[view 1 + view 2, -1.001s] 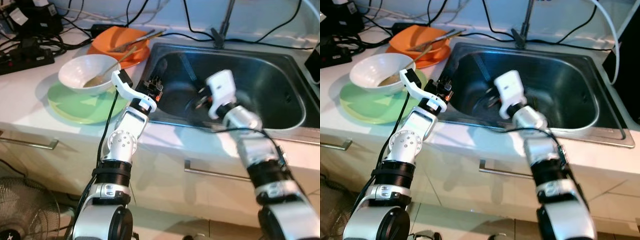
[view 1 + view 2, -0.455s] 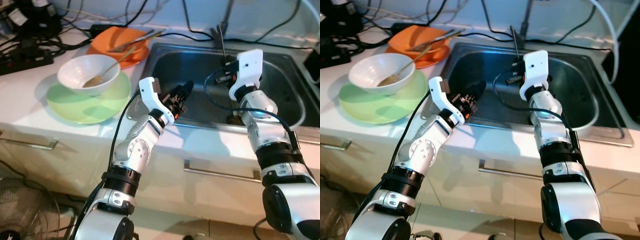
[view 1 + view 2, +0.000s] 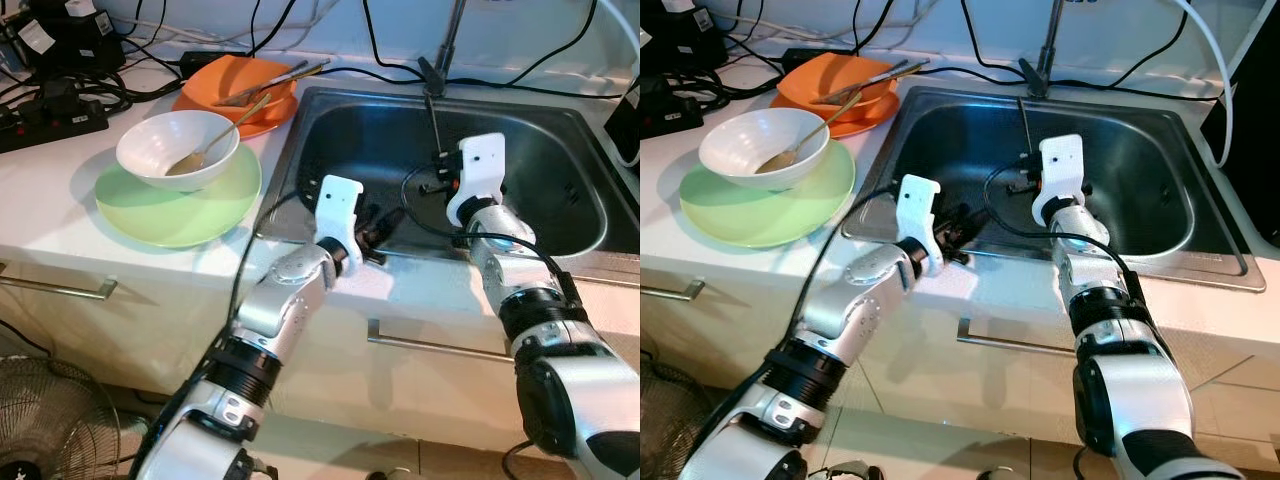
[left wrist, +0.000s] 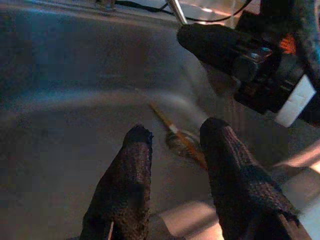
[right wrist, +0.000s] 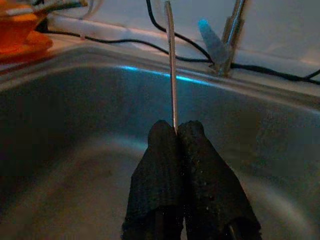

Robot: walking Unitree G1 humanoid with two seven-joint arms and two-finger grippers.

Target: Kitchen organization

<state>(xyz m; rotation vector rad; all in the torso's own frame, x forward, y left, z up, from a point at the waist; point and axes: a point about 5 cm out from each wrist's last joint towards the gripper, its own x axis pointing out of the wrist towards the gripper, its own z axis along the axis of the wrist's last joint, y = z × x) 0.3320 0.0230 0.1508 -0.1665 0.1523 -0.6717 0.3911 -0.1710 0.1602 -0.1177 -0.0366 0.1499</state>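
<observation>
In the left eye view, the right gripper [image 3: 440, 165] is over the sink [image 3: 560, 130], clamped on a thin chopstick [image 3: 433, 120] rising toward the far rim. The left wrist view shows the left gripper [image 4: 172, 132] parted, empty, aimed at a second chopstick [image 4: 177, 137] lying across the drain. In the right wrist view, pads [image 5: 162, 137] pinch the rod's base.

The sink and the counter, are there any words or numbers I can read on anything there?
No words or numbers can be read.
White tags on the black plugs at the back of the counter: too small and blurred to read.
The sink, the orange bowl, the white bowl and the green plate: no writing on them.
The thin metal stick held in the right gripper: no writing.
</observation>
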